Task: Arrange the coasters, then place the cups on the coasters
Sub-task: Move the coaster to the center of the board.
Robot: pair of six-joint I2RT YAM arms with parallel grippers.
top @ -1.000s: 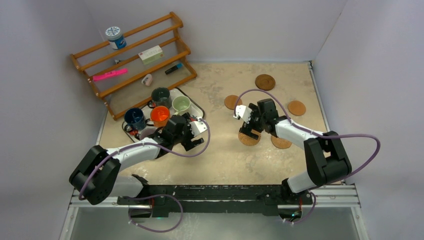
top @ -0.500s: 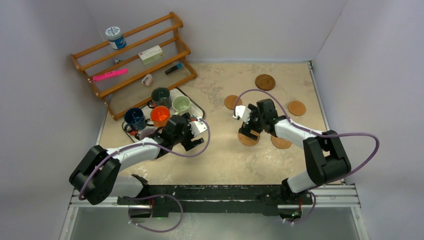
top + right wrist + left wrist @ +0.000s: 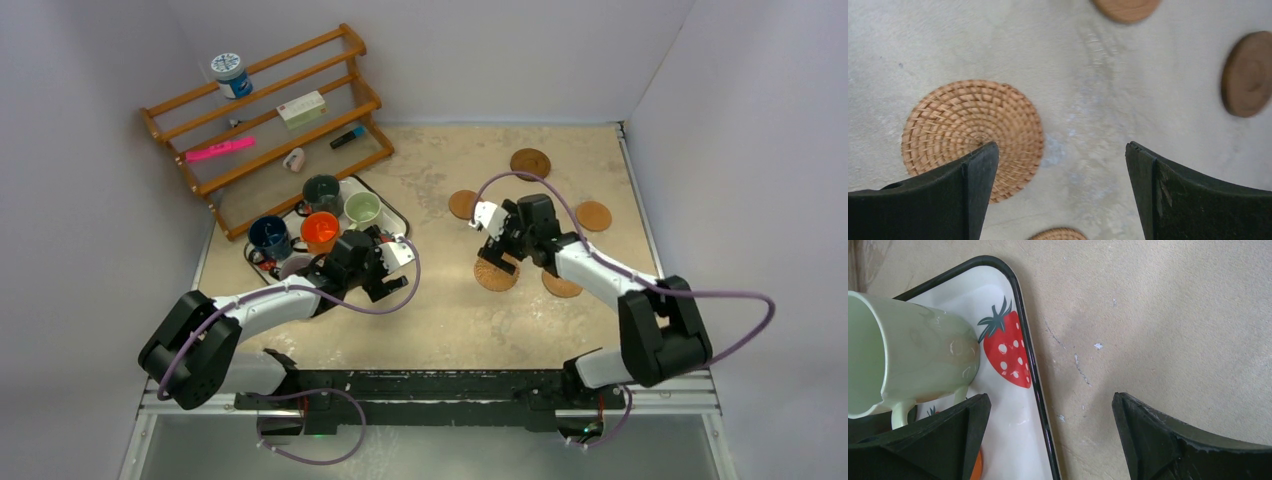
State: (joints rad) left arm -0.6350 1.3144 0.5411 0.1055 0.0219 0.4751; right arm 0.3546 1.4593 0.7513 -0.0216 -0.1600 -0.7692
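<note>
Your right gripper (image 3: 1062, 146) stands wide open, with nothing between its fingers, low over the beige table (image 3: 440, 310). In the right wrist view the round woven wicker coaster (image 3: 973, 135) lies flat at 9 o'clock from the gap, and its near edge shows past the left finger's tip. So the middle of the gap is over bare table, not over the disc. The coaster is round and has no long axis, so I judge you only need to shift toward 9 o'clock before you close on its rim. Two smooth brown wooden coasters lie apart, one at 12 o'clock (image 3: 1125, 7) and one at 2 o'clock (image 3: 1248, 72). Your left gripper (image 3: 1050, 400) is also wide open and empty, across the rim of the white strawberry-print tray (image 3: 1015, 415). The pale green handled cup (image 3: 913, 355) stands on that tray at 10 o'clock from the gap. The right arm is nearer to the coasters, the left arm nearer to the cups.
</note>
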